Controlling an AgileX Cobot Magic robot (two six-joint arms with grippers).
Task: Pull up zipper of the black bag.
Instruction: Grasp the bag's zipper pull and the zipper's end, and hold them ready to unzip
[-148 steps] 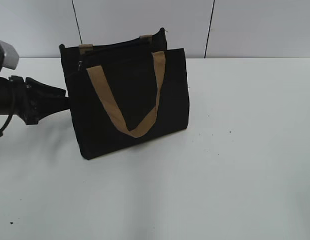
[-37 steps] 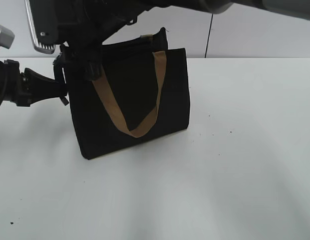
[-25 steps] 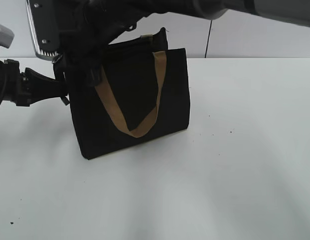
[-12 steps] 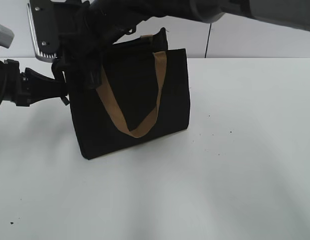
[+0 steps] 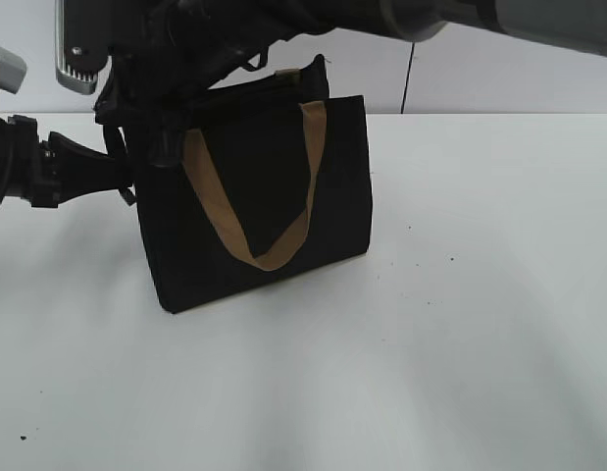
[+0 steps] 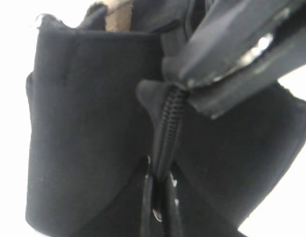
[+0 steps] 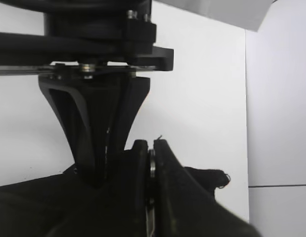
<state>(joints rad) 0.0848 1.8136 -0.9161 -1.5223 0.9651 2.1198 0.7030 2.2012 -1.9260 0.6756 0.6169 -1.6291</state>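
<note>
only wristward: zipper (image 6: 165, 128) teeth close-up

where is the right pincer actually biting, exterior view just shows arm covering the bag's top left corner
Observer: In the right wrist view the right pincer is closed at the bag's top edge, with a silvery sliver of the zipper between its tips.
Operator: and the left one
Observer: The left wrist view shows the left pincer closed on the black bag, right at the zip line.
Operator: zip line straight?
Observer: Yes, the teeth run in one line between the two pincers.
</note>
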